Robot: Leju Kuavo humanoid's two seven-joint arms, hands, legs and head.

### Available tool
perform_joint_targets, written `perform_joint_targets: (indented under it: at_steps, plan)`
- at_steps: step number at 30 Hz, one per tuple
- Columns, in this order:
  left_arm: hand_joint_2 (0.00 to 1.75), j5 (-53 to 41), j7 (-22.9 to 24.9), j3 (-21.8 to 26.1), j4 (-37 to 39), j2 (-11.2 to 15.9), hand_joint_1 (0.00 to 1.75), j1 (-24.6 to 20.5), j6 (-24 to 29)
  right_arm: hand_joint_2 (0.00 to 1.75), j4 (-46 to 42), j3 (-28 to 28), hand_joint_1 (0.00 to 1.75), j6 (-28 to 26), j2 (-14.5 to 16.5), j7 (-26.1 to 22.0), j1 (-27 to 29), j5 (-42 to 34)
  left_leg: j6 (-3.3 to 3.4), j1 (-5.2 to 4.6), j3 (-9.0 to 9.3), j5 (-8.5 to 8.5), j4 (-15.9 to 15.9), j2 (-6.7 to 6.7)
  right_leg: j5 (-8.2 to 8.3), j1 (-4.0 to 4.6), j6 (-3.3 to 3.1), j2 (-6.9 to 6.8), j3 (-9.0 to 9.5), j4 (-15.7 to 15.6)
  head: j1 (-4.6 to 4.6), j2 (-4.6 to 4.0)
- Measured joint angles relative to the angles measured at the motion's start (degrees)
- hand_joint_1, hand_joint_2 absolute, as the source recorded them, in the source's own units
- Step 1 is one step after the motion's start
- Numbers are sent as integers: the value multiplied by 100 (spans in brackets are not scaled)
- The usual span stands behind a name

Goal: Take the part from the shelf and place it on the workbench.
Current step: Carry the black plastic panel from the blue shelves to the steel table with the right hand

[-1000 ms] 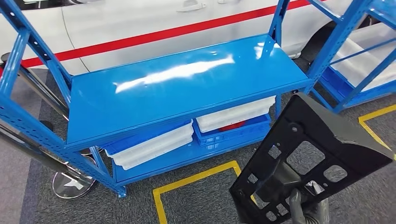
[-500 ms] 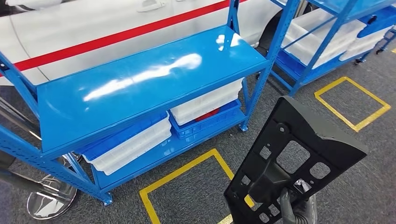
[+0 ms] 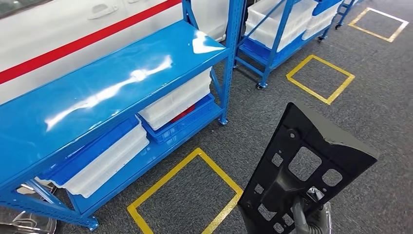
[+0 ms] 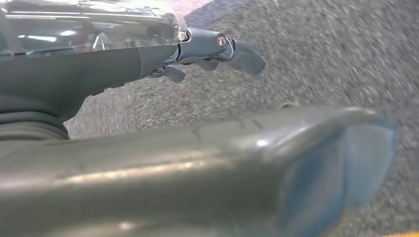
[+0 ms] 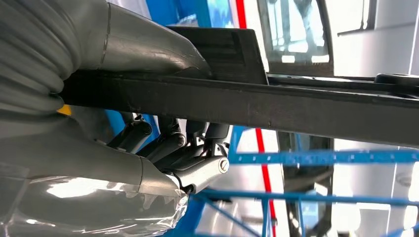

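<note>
Fingers of the right hand (image 3: 311,222) clamp the black part (image 3: 307,170), seemingly firmly.

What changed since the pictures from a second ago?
The camera turned with the robot, so the blue shelf slid toward the left of the head view and more yellow floor squares came into sight. The things themselves did not move. The right hand still holds the black part upright in front, just as before.
</note>
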Motion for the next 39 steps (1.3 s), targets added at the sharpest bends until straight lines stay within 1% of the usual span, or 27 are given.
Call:
perform_joint_targets:
  at_steps: [1,3,5,7,9,11,13,14,15,16,18,19,20,22,23,25,26,27,28,29,30,31,33,35,37,38,39]
  plan:
    - [0,-5,-13,-4,0,3,0,-4,-22,175,-4,-21,175,3,11,0,3,16,12,5,234,185,-382,-55,27,-1,19,89,-42,26,0,0]
    - [0,-21,-42,-15,0,18,0,-12,-66,175,-31,-47,175,14,40,0,9,72,39,15,674,412,-1148,-291,74,4,73,244,-121,85,0,0]
    - [0,-25,-64,-22,0,29,0,-17,-99,175,-87,-63,175,38,69,-1,21,136,57,10,792,429,-1423,-422,131,12,143,375,-193,132,1,0]
    - [0,-10,-79,-28,0,31,0,-33,-121,175,-145,-85,175,56,85,-2,44,169,103,8,749,463,-1437,-312,182,6,212,453,-244,156,2,0]
    - [0,27,-101,-32,0,33,0,-57,-137,175,-205,-124,175,74,105,-2,56,160,191,15,711,522,-1455,-159,33,10,254,227,-361,371,3,0]
    - [0,109,-140,-29,0,37,0,-52,-129,175,-282,-173,175,128,146,-1,50,114,250,-2,652,565,-1463,7,-379,7,285,-101,-646,1020,3,0]
    - [0,199,-172,-10,0,38,0,-35,-103,175,-356,-242,175,236,211,-2,60,49,259,-28,601,589,-1458,182,-701,-11,314,-209,-908,1716,2,0]
    - [0,226,-178,2,0,38,0,-36,-95,175,-386,-290,175,303,251,-2,70,24,257,-35,587,597,-1456,266,-718,-15,318,-228,-912,1828,2,0]
    - [0,242,-179,14,0,38,0,-43,-90,175,-411,-346,175,371,294,-1,79,9,253,-41,582,601,-1455,348,-633,-16,312,-251,-790,1703,2,0]
    - [0,252,-179,22,0,37,0,-54,-89,175,-439,-408,175,435,341,-1,83,3,248,-48,588,601,-1455,426,-473,-9,289,-304,-552,1348,2,0]
    - [0,257,-178,26,0,33,0,-74,-95,175,-505,-528,175,533,438,-1,78,14,227,-73,612,594,-1449,564,-234,48,209,-558,-52,500,2,-1]
    - [0,257,-179,26,0,33,0,-81,-103,175,-549,-586,175,570,492,-2,77,25,206,-87,618,590,-1444,626,-183,81,166,-651,85,233,2,-1]
    - [0,256,-179,26,0,32,0,-90,-118,175,-600,-646,175,594,545,-3,85,34,181,-98,618,587,-1441,686,-185,109,134,-694,122,123,2,-1]
    - [0,252,-180,26,0,34,0,-122,-165,175,-722,-768,175,602,639,-4,134,29,126,-110,619,579,-1444,805,-152,106,80,-568,97,86,2,0]
    - [0,249,-183,26,0,35,0,-146,-195,175,-794,-822,175,580,678,-5,166,6,98,-105,615,542,-1410,748,-126,89,52,-502,105,45,1,0]
    - [0,242,-196,26,0,45,0,-168,-250,175,-936,-889,175,521,739,-8,207,-54,53,-80,490,318,-1089,437,-72,49,-7,-378,127,-34,-1,0]
    - [0,242,-204,26,0,52,0,-163,-272,175,-1001,-907,175,487,769,-9,224,-82,36,-59,343,132,-746,225,-59,50,-24,-314,122,-42,-2,0]
    - [0,246,-211,26,0,59,0,-150,-286,175,-1057,-921,175,458,792,-9,245,-97,22,-47,162,-49,-356,110,-52,50,-36,-240,109,-36,-2,0]
    - [0,253,-215,27,0,64,0,-138,-296,175,-1110,-933,175,434,813,-9,278,-103,5,-35,-8,-175,0,45,-47,50,-43,-156,95,-23,-2,0]
    - [0,264,-216,27,0,67,0,-132,-302,175,-1156,-943,175,418,826,-8,318,-93,-10,-23,-98,-180,171,26,-46,49,-43,-71,87,-7,-2,0]
    - [0,286,-215,28,0,68,0,-131,-305,175,-1194,-950,175,411,835,-8,355,-71,-26,-6,-87,-66,117,17,-48,45,-35,15,80,17,-2,0]
    - [0,319,-215,32,0,68,0,-134,-306,175,-1229,-954,175,412,843,-7,383,-43,-43,19,25,142,-152,-15,-56,36,-20,103,75,49,-2,0]
    - [0,416,-215,59,0,67,0,-140,-302,175,-1289,-956,175,429,862,-7,403,12,-77,72,339,481,-880,-271,-86,20,41,270,35,148,-2,0]
    - [0,543,-217,109,0,62,0,-140,-299,175,-1333,-957,175,470,877,-7,409,49,-50,89,462,551,-1217,-475,-86,16,122,420,-47,228,-2,0]
    - [0,654,-219,153,0,56,0,-150,-300,175,-1355,-961,175,522,882,-5,432,74,36,69,449,563,-1229,-392,-42,1,201,558,-118,240,-2,0]
    - [0,686,-219,166,0,54,0,-163,-300,175,-1360,-966,175,544,884,-4,445,80,79,63,447,585,-1240,-314,-37,-10,231,556,-144,257,-2,0]
    - [0,708,-218,173,0,52,0,-174,-301,175,-1361,-970,175,564,884,-4,449,87,123,59,445,607,-1251,-241,-86,-10,255,443,-195,335,-1,0]
